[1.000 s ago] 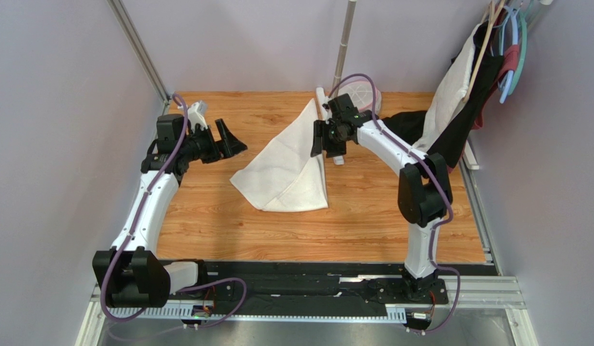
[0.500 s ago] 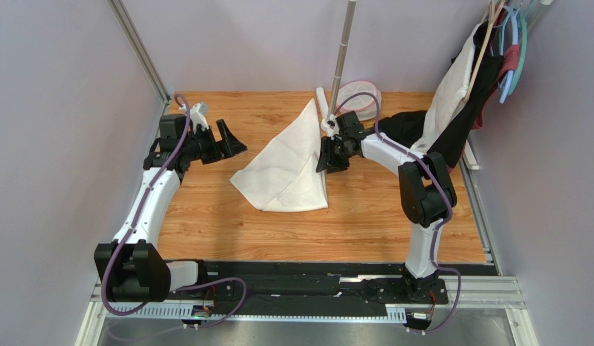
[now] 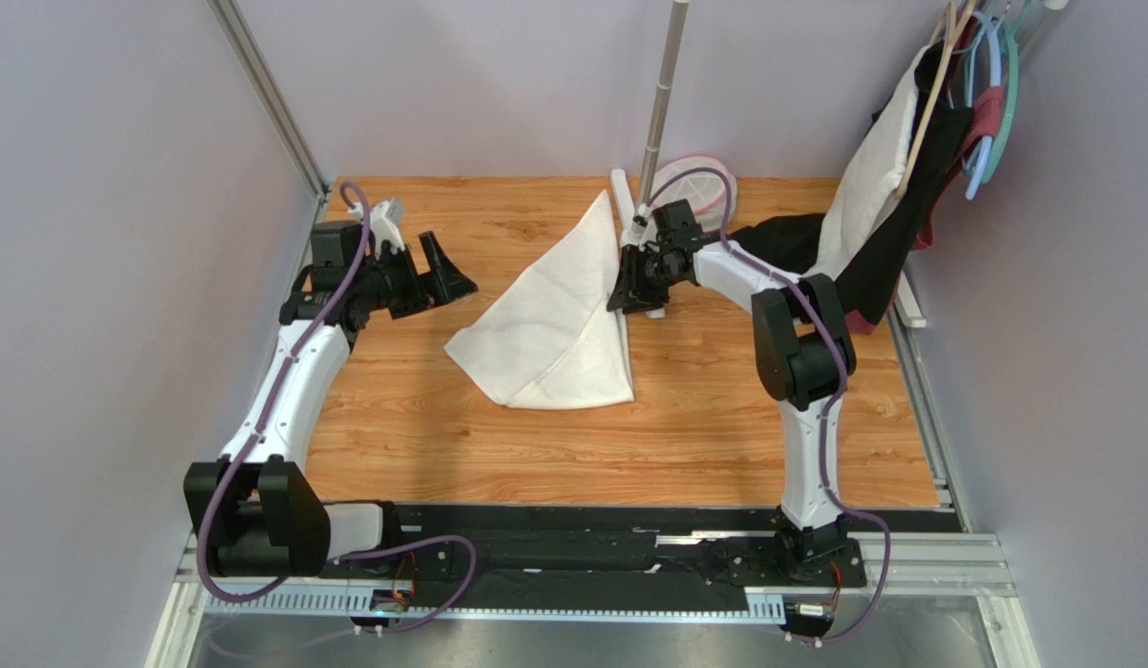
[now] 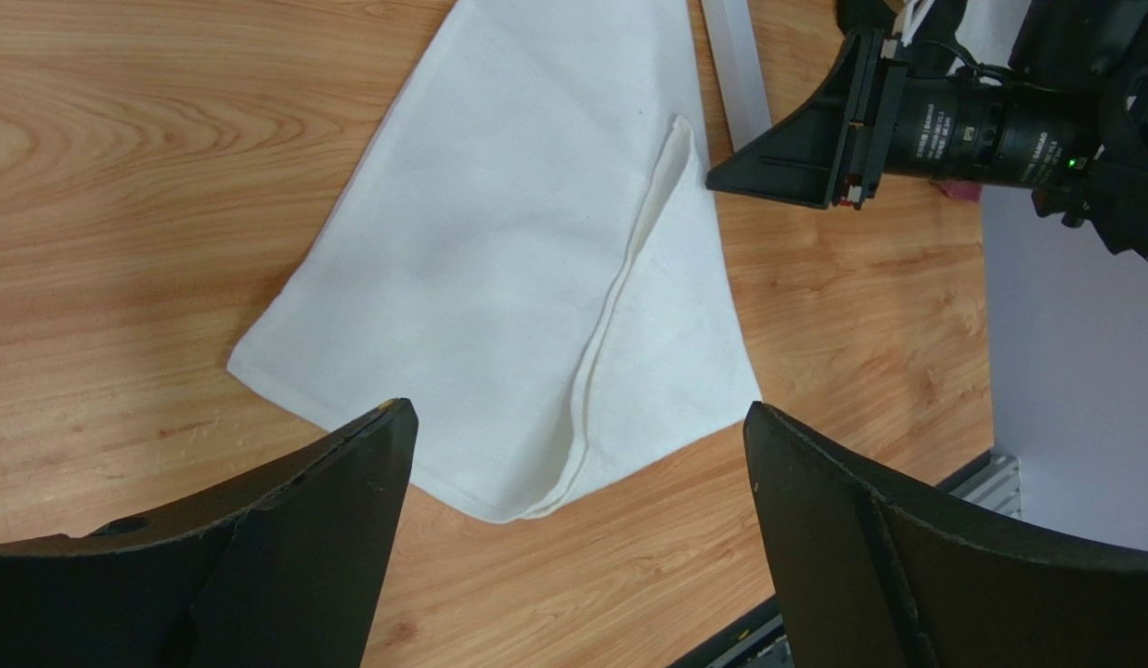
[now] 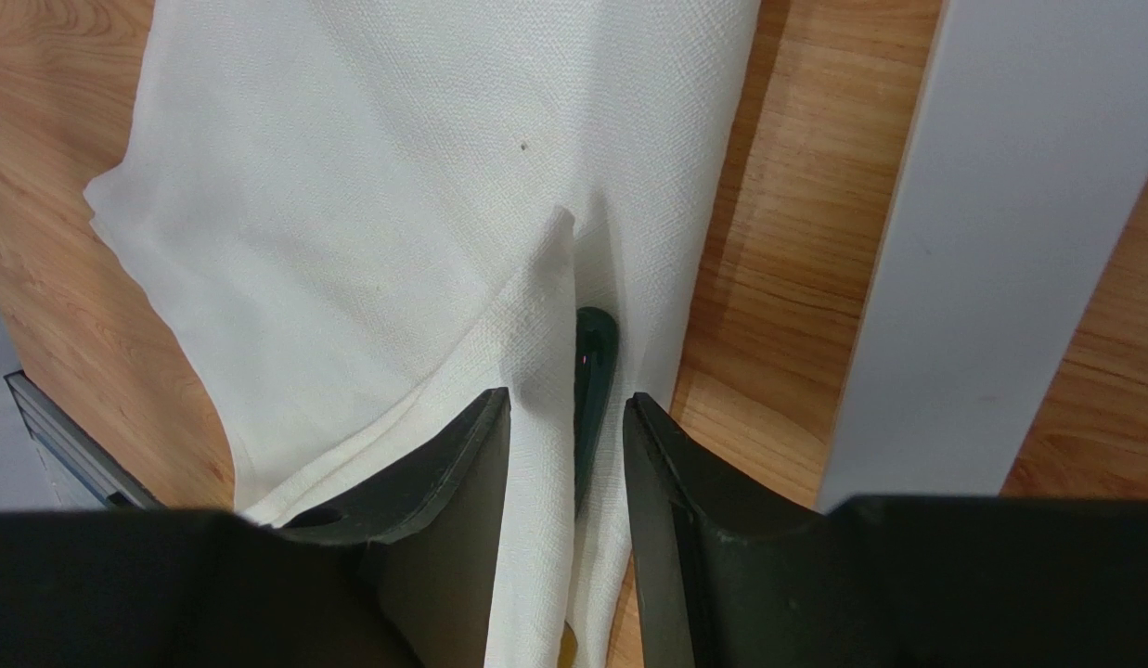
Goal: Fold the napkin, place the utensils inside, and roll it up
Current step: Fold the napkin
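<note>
The cream-white napkin [image 3: 551, 327] lies folded into a rough triangle on the wooden table, its folded flap along the right side [image 4: 537, 251]. My right gripper [image 3: 628, 295] points down at the napkin's right edge. In the right wrist view its jaws [image 5: 567, 400] stand a narrow gap apart, astride a raised fold of napkin [image 5: 370, 181] and the dark handle of the fork [image 5: 593, 376], which lies mostly hidden under the cloth. My left gripper [image 3: 451, 265] hovers wide open to the left of the napkin [image 4: 577, 411], holding nothing.
A grey metal pole [image 3: 656, 112] rises behind the napkin, and its flat white base bar [image 5: 956, 209] lies just right of my right gripper. A black cloth [image 3: 781, 244] and hanging garments [image 3: 886, 167] sit at the back right. Grey walls close both sides.
My right gripper has dropped onto the napkin's right edge and its jaws have narrowed around the fold and fork handle. The left arm has stayed still.
</note>
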`<state>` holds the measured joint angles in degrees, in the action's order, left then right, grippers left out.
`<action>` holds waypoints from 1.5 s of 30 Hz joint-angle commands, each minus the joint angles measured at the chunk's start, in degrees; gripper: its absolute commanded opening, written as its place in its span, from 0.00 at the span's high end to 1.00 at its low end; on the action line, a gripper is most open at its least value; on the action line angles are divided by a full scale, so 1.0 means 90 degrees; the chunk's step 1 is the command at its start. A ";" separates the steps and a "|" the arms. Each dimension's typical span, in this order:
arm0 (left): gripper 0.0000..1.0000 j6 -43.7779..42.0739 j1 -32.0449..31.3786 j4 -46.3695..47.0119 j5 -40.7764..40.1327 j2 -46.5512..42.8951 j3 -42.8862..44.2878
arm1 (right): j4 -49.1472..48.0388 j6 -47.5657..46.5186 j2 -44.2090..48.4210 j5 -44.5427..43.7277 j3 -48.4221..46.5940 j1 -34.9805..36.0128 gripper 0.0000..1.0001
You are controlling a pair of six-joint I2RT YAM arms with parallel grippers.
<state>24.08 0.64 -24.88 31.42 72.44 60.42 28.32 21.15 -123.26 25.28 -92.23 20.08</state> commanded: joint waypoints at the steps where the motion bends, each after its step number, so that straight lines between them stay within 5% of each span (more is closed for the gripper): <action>1: 0.04 -0.0077 0.0046 0.0040 0.0015 0.0007 0.0103 | -0.0197 -0.0084 -0.0210 0.0248 -0.0329 0.0015 0.61; 11: 0.04 -0.0048 0.0036 0.0050 0.0073 0.0017 0.0103 | -0.0343 -0.0035 -0.0327 0.0453 -0.0319 0.0025 0.68; 22: 0.04 -0.0048 0.0036 0.0060 0.0122 0.0037 0.0122 | -0.0363 -0.0045 -0.0299 0.0444 -0.0319 0.0025 1.00; 45: 0.04 -0.0019 0.0045 0.0079 0.0239 -0.0022 0.0112 | -0.0461 -0.0064 0.0395 0.0053 0.0150 -0.0102 1.00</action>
<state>24.12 0.64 -25.06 32.53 72.86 60.42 26.39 21.15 -123.22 26.65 -90.74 19.81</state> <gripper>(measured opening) 0.963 0.008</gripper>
